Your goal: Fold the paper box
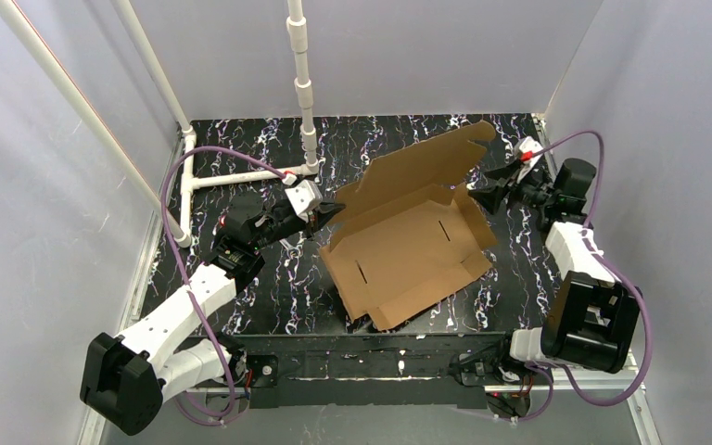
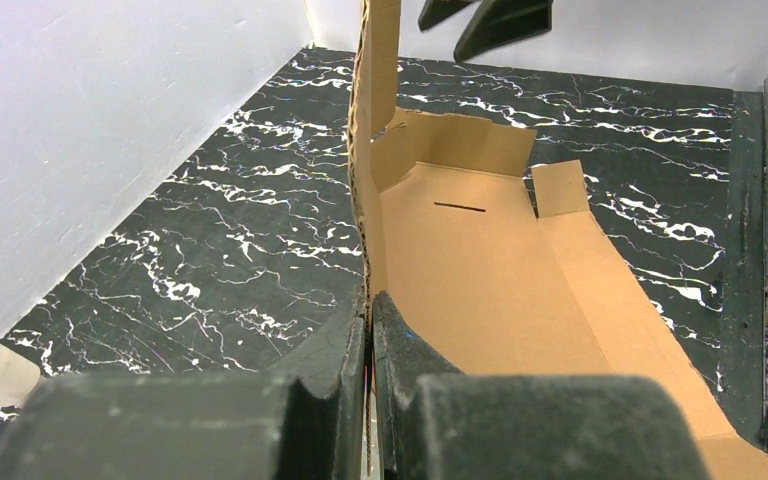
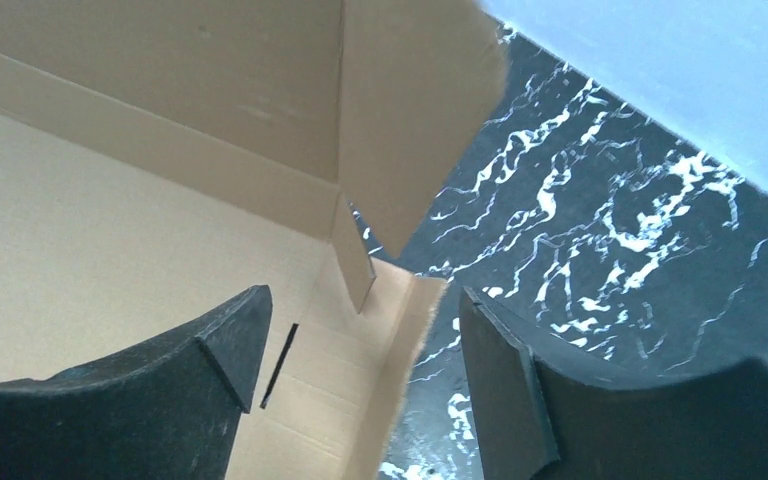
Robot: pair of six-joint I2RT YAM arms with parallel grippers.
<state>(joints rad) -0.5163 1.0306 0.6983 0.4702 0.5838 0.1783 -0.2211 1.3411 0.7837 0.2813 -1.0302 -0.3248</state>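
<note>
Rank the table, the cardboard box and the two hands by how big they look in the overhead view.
1. table
2. cardboard box
3. left hand and right hand: they look about alike, so unranked.

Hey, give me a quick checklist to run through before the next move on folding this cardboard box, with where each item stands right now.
1. Left claw grips the paper box: ok, shut on an upright side panel.
2. Right claw ready to grasp: ok, jaws apart.
3. Cardboard between the right claw's jaws: not ok, the gap is empty.
4. Box bottom flat on the table: cannot tell.
5. Box folded shut: not ok, lid panel and flaps stand open.
</note>
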